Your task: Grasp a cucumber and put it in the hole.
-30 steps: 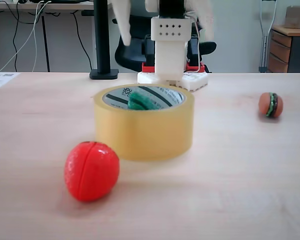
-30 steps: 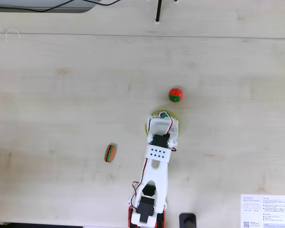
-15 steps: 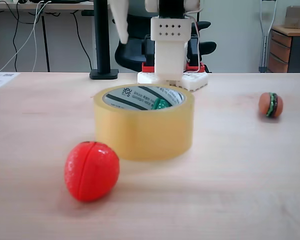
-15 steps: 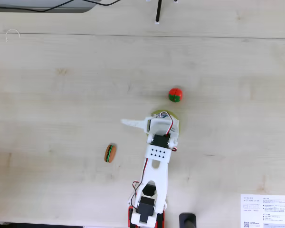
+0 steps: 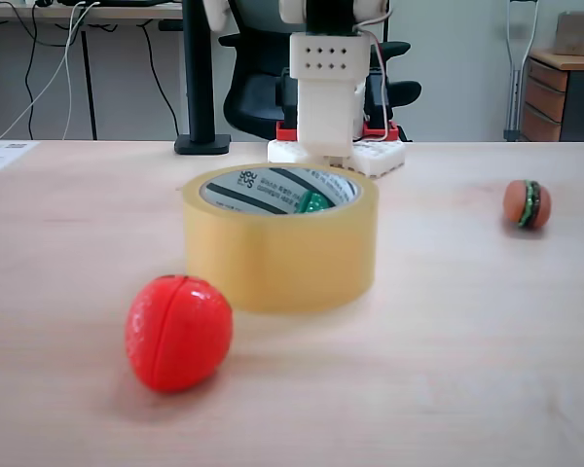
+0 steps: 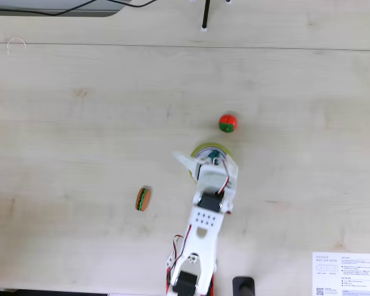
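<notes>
— Four items on the table, counted outward from the tape roll (image 5: 280, 248): red toy tomato (image 5: 178, 332) in front of it, cucumber (image 5: 315, 202) inside its hole (image 5: 277, 190), toy burger (image 5: 527, 204) well off to its right.

— Gripper (image 6: 200, 161)?

— Above the roll's far side, jaws apart, holding nothing. Placement looks done; only withdrawal is left.

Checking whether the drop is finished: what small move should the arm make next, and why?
Probably lift and pull back toward its base. The cucumber already lies inside the hole of the tape roll, and the gripper hangs open above it, holding nothing.
</notes>
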You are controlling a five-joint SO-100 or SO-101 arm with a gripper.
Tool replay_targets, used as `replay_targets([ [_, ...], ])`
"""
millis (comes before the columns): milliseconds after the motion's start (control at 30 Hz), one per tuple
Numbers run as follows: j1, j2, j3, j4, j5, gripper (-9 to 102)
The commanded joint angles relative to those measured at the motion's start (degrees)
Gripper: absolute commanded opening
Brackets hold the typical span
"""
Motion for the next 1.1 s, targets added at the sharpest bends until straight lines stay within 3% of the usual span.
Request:
replay_targets([
  [0, 0.3, 6.7, 2.6, -1.5, 0.4, 37],
  [200, 0.3, 14.9, 11.7, -1.3, 0.3, 24],
  [333, 0.3, 16.5, 13.7, 4.2, 0.5, 14],
  [733, 0.3, 28.7, 28.0, 5.4, 0.5, 0],
  [933, 0.3, 51.5, 44.1, 5.4, 0.6, 2],
  [1067, 0.3, 62.2, 50.3, 11.0, 0.5, 2],
])
